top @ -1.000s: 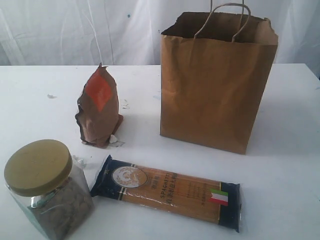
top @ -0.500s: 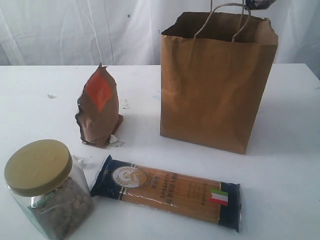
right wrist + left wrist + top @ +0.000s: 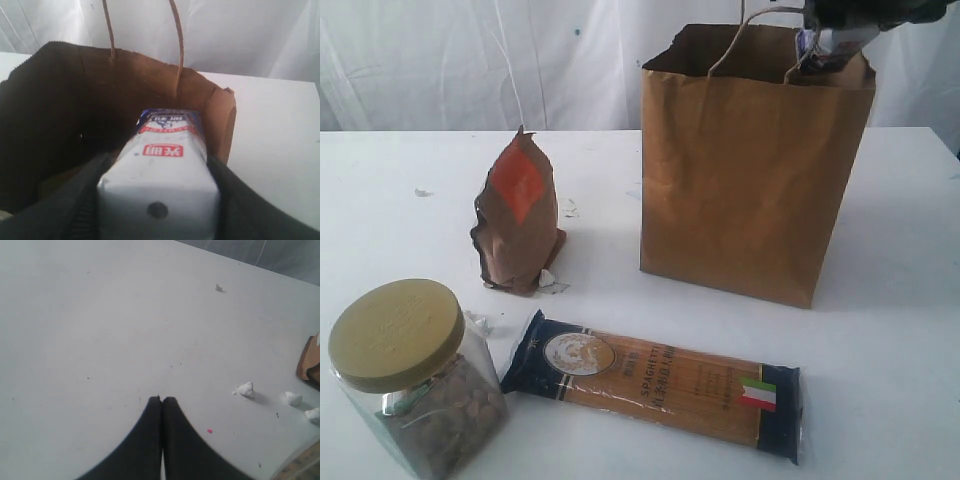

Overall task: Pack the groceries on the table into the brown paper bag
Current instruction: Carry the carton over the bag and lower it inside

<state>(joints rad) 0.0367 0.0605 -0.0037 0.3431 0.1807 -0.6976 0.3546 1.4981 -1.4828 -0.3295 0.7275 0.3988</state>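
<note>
Arrived right gripper (image 3: pixel 159 167) — white carton (image 3: pixel 823 46) clamped, over bag (image 3: pixel 750 170) rim

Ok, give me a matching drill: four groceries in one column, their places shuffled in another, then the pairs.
1 white carton
2 gold-lidded jar
3 spaghetti pack
4 orange-labelled pouch

A lying flat in front of the paper bag
B standing left of the bag
C in the right gripper at the bag's mouth
D upright, nearest the camera on the left

Pairs: 1-C, 2-D, 3-A, 4-B
</note>
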